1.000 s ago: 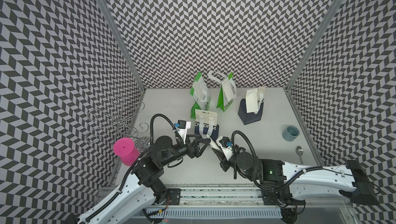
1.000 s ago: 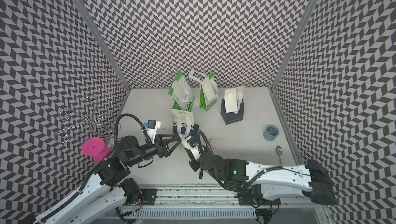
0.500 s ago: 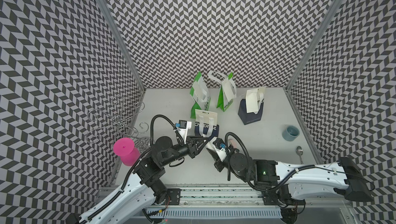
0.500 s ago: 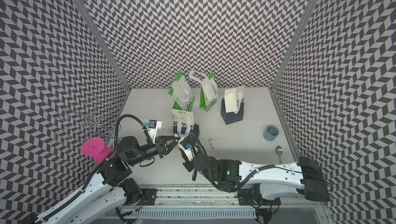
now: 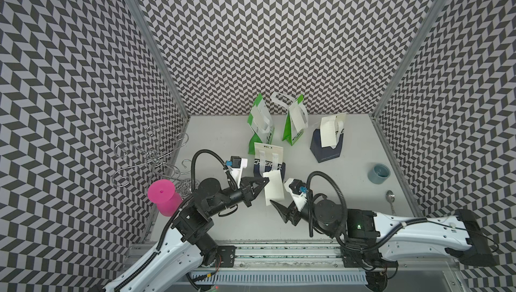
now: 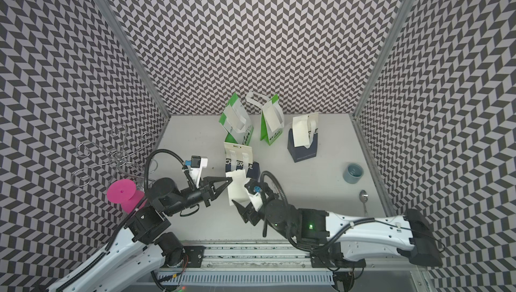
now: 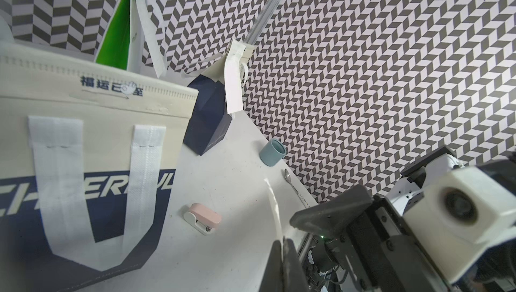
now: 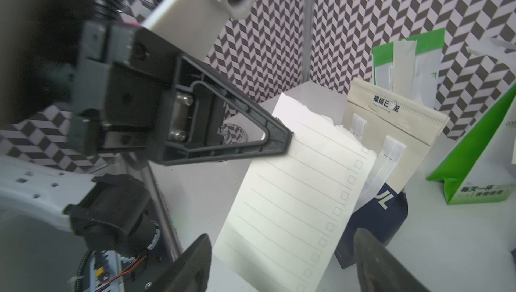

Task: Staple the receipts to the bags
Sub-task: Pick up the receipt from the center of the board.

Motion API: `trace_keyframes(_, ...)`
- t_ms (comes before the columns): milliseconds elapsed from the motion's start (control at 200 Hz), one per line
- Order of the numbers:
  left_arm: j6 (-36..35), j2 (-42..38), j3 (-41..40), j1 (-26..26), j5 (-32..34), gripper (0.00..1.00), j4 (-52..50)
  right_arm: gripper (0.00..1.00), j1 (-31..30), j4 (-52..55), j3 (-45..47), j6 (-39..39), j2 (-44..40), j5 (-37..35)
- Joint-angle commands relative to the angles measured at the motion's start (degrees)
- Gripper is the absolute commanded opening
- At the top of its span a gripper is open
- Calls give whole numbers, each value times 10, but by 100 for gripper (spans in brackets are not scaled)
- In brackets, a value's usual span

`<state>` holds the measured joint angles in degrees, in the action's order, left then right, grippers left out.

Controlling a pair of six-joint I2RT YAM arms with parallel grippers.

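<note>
Three of four look done, though no staple is visible. Along the back edge of the surface [image 5: 223, 137] stand a green-and-white bag [image 5: 261, 137], a second green-and-white bag [image 5: 291, 134] and a navy bag [image 5: 326, 151], each with a pale receipt hanging from its top, clearest on the navy one [image 5: 328, 133]. The fourth, a navy-and-cream "CHEERFUL" bag [image 5: 268, 156] near the middle of the surface, has no slip on it. Its lined receipt [image 5: 274, 190] hangs in the air just in front of it, pinched at one upper edge by the left gripper [image 5: 265, 182], whose jaws are pressed together on the paper. The right gripper [image 8: 283, 237] sits under the slip's lower end with its jaws spread and nothing in them. What remains, I judge, is to lay this slip against the bag's top, fetch the pink stapler [image 7: 202, 218] lying on the surface just beside that bag, and staple. Counted: four bags, four receipts, one stapler; at the left edge one wire hook stand [image 5: 152, 159] and one pink cup [image 5: 164, 197]; at the right edge one blue-grey cup [image 5: 378, 174] and one spoon [image 5: 391, 198].
</note>
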<state>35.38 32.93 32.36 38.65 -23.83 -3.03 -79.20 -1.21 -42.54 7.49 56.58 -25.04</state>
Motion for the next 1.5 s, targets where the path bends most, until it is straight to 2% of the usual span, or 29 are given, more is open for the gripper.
trace_keyframes(0, -59, 0, 26, -23, -108, 0, 32, 84, 70, 14, -2, 31, -54, 189)
trace_keyframes(120, -65, -2, 14, -25, -189, 0, 80, 85, 156, 23, -2, 38, -79, 358)
trace_keyframes(210, -55, -5, 4, -25, -233, 0, 116, 85, 213, 11, 2, 51, -82, 447)
trace_keyframes(290, -51, -5, 2, -24, -242, 0, 120, 83, 255, -16, 11, 68, -78, 516)
trace_keyframes(366, -55, -2, 4, -24, -239, 0, 111, 80, 269, -67, 24, 85, -83, 576)
trace_keyframes(641, -58, 6, 5, -24, -222, 0, 97, 55, 270, -118, 5, 98, -38, 632)
trace_keyframes(706, -58, 8, 4, -24, -218, 0, 95, 46, 270, -127, 2, 102, -31, 634)
trace_keyframes(821, -57, 10, 5, -24, -213, 0, 94, 24, 270, -123, -2, 101, -26, 619)
trace_keyframes(911, -57, 12, 7, -24, -195, 0, 85, 0, 271, -114, -3, 102, -35, 585)
trace_keyframes(946, -57, 12, 10, -24, -181, 0, 78, 0, 274, -105, -7, 103, -39, 567)
trace_keyframes(971, -57, 12, 14, -25, -163, 12, 70, 0, 276, -93, -12, 100, -42, 555)
trace_keyframes(996, -61, 13, 22, -26, -143, 37, 56, 0, 280, -73, -19, 96, -44, 537)
trace_keyframes(1016, -66, 13, 28, -27, -126, 53, 45, 0, 284, -54, -26, 92, -45, 519)
trace_keyframes(1041, -70, 14, 39, -29, -97, 65, 30, 0, 291, -28, -35, 86, -46, 499)
trace_keyframes(1076, -77, 17, 58, -35, -55, 73, 4, 0, 303, 9, -49, 76, -46, 473)
trace_keyframes(1177, -97, 44, 120, -66, 12, 79, -39, 0, 351, 74, -66, 67, -47, 445)
trace_keyframes(1302, -125, 97, 188, -99, 71, 80, -58, 0, 362, 119, -69, 46, -45, 390)
trace_keyframes(1377, -149, 134, 210, -121, 77, 80, -43, 0, 362, 104, -59, 39, -38, 424)
trace_keyframes(1497, -135, 191, 222, -171, 31, 81, 5, 0, 361, 75, -59, 19, -2, 497)
